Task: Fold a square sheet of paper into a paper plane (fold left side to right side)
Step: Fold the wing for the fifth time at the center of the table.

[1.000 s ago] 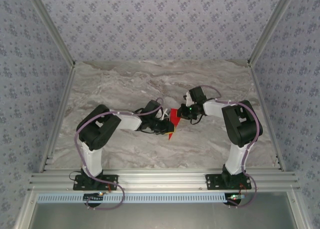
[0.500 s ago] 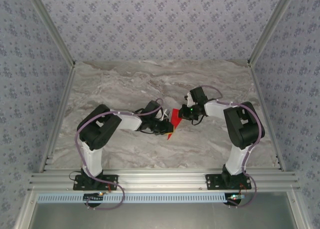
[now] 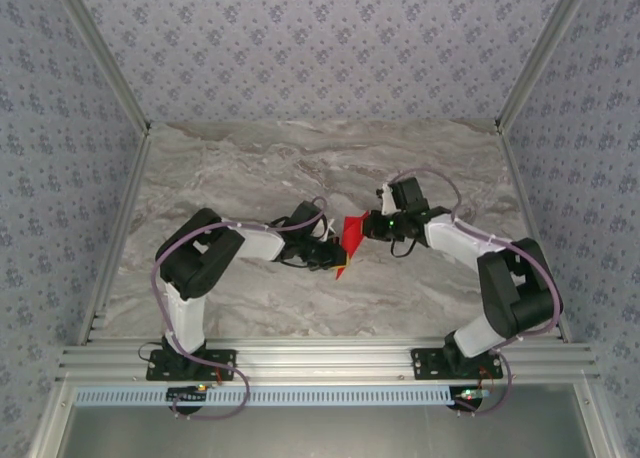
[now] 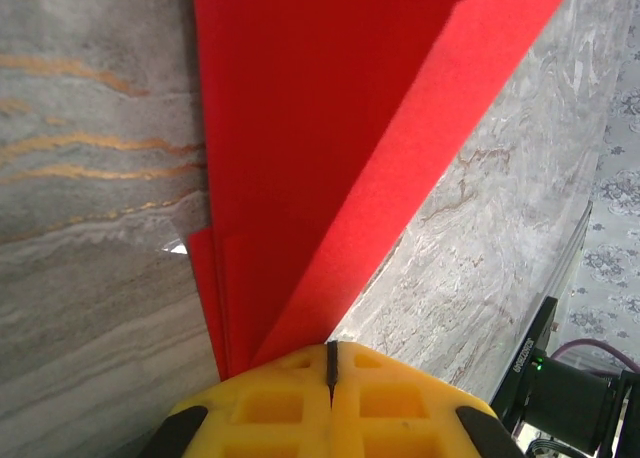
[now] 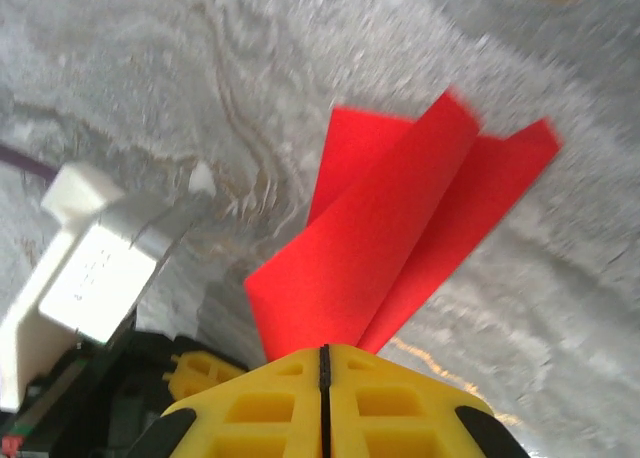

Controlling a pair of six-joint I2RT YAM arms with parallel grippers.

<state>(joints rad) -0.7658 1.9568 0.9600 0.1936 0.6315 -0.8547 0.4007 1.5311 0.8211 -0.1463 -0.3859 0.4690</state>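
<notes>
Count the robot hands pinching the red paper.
1. The left hand pinches the red paper from its left; the right hand is shut above it, over the table centre. None seems hidden.

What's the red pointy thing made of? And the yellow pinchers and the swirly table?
The paper plane looks like thin matte paper: sharp creases, flat layers. The yellow fingers look like moulded plastic or rubber, with square pockets. The table looks like marble or a marble print: grey veins.

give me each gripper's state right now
Left gripper: shut on the bright red paper plane.
Right gripper: shut, above that same paper plane.
</notes>
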